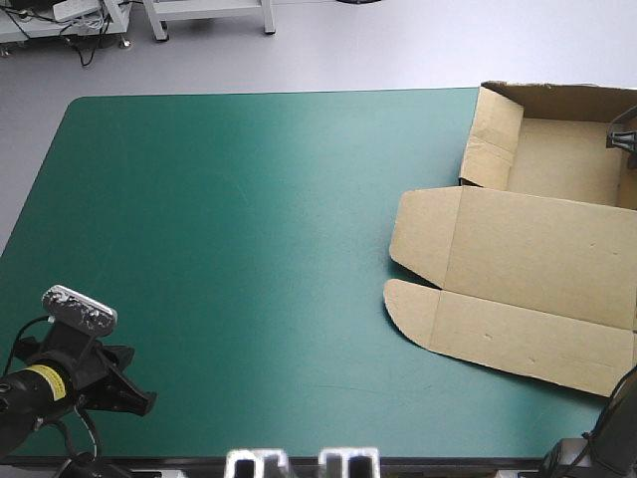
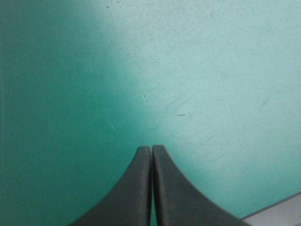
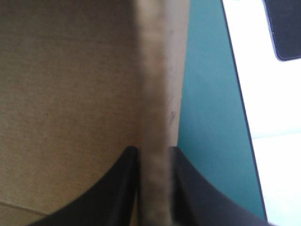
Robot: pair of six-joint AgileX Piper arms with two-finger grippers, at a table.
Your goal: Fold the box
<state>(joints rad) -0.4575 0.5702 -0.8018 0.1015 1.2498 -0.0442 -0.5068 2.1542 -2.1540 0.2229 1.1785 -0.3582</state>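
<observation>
The brown box [image 1: 537, 259] lies at the table's right side as an open tray with raised walls toward the far edge and its lid flat toward the near side. My right gripper [image 1: 625, 137] reaches in at the tray's right wall. Its black fingers [image 3: 124, 188] loosely straddle that upright wall [image 3: 155, 94], the tray floor [image 3: 66, 94] on one side and the teal-green cover on the other. My left gripper [image 1: 139, 398] hovers at the near left corner, shut, with its fingertips [image 2: 151, 149] meeting over bare cover.
The teal-green table [image 1: 229, 239] stretches bare from the left edge to the box. The lid's rounded flaps [image 1: 418, 299] point toward the table's middle. The table's right edge [image 3: 240, 94] runs close beside the straddled wall.
</observation>
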